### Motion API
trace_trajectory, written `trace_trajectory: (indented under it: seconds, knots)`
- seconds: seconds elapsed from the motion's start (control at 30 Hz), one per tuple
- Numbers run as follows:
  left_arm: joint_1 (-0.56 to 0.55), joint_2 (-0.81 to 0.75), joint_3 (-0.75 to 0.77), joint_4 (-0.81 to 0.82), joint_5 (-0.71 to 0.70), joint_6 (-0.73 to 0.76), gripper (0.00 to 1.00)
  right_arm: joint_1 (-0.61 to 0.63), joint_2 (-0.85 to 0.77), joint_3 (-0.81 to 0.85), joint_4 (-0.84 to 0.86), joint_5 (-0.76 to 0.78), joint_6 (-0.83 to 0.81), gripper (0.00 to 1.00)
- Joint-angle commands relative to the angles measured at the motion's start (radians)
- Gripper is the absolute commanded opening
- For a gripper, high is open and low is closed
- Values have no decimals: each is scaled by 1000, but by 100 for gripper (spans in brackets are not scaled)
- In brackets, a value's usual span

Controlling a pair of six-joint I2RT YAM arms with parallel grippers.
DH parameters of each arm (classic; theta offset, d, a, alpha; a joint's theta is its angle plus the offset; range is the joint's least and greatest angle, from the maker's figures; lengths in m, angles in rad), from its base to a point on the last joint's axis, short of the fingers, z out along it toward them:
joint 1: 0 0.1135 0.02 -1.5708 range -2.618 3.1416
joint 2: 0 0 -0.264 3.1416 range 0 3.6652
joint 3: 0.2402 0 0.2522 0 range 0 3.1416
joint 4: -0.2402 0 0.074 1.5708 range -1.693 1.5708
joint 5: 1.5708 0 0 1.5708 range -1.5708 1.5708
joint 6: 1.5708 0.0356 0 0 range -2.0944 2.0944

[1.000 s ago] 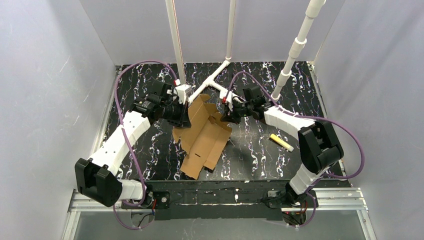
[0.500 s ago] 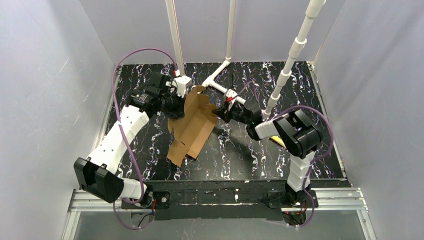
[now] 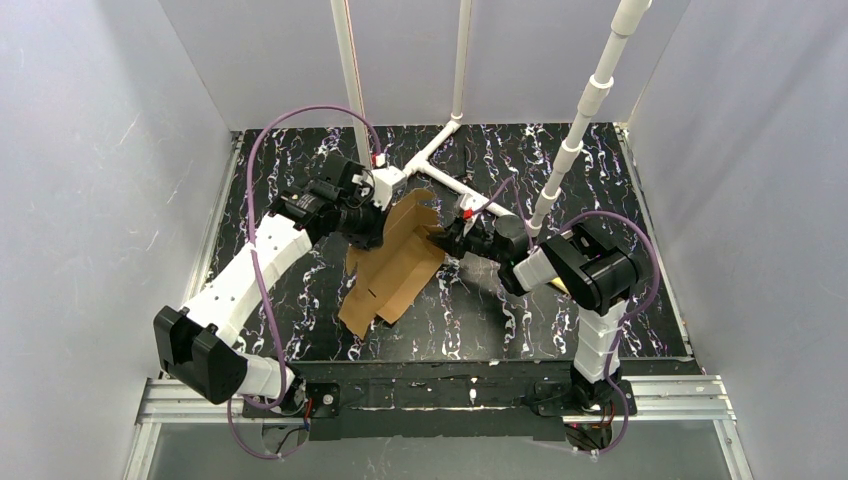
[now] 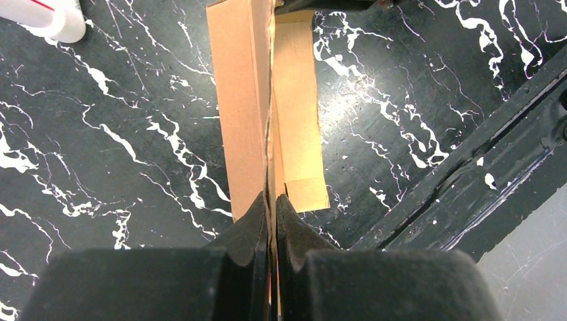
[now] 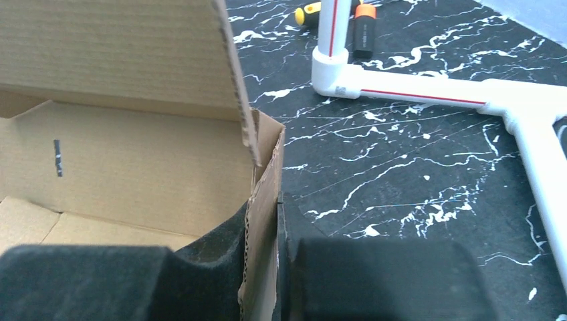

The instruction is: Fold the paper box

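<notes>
Pale grey walls (image 3: 100,150) enclose a black, white-veined marble-patterned bench (image 3: 480,320). On it, a brown corrugated cardboard sheet with flaps (image 3: 395,270) stands partly raised at mid-bench between both arms, near a white plastic pipe frame (image 3: 440,165). From the left wrist, the left jaws are clamped on the sheet's edge. From the right wrist, a cardboard wall sits between the right jaws; whether they press it cannot be told.

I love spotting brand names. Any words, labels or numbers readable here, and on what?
None can be read. The paper box is plain brown; its one small dark mark is no letter. The white pipe bears only a thin red line.
</notes>
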Motion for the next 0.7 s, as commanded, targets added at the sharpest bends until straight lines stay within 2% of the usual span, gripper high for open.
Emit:
trace_trajectory:
  seconds: [0.0,0.2,0.33,0.37,0.67]
  knots:
    - [-22,-11,-17,14,9,2,0,5,-63,-15,23,-74,-32,24]
    - [-49,-12,-31,13,-37,9,0,4,-160,-12,-167,-101,-125,31]
    - [-51,-17,-27,8,-77,18,0,-6,-237,37,-381,-86,-183,35]
    - [-51,-23,-22,5,-93,23,0,-18,-277,83,-547,-84,-222,37]
    - [-51,-36,-12,2,-102,25,0,-22,-331,243,-983,-52,-367,38]
